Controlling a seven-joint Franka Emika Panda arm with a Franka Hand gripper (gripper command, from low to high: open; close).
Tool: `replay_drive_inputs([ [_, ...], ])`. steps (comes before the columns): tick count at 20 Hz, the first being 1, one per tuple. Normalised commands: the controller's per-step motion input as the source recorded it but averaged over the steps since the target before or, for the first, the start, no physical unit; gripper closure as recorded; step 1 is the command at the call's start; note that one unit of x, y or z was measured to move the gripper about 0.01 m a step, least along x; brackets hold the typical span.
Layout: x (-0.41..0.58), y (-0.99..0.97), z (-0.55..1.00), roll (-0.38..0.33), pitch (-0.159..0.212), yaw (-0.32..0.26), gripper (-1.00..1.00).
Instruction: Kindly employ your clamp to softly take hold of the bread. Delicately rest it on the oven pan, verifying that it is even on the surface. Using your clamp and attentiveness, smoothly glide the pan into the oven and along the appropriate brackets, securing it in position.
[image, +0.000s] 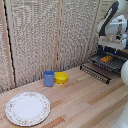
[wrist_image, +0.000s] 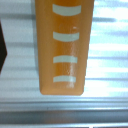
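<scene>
The wooden table (image: 85, 102) fills the lower part of the exterior view, and at about two o'clock the oven (image: 111, 56) stands at its far edge with the oven pan (image: 102, 66) drawn out in front of it. The bread (image: 106, 59) already lies on the pan's slats, and the wrist view shows it (wrist_image: 62, 47) flat and lengthwise across the metal. The clamp (image: 111, 46) hangs just above it; its jaws are apart, though I cannot tell whether they are still moving. The bread looks like a light, stiff, smooth moulded block, likely slippery, best pinched across its narrow sides. The pan looks rigid and heavier; its front rail seems the sensible hold. Toward seven o'clock the plate (image: 27, 108), then the blue cup (image: 49, 78) and yellow bowl (image: 61, 77), sit well apart from the pan, leaving room.
</scene>
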Motion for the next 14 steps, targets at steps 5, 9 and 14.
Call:
replay_drive_inputs([
  [5, -0.031, 0.59, 0.90, -0.030, 0.040, -0.006, -1.00],
  [9, 0.000, 0.71, 0.84, -0.014, 0.127, 0.063, -1.00],
  [14, -0.026, 0.50, 0.46, -0.168, 0.152, 0.083, -1.00],
])
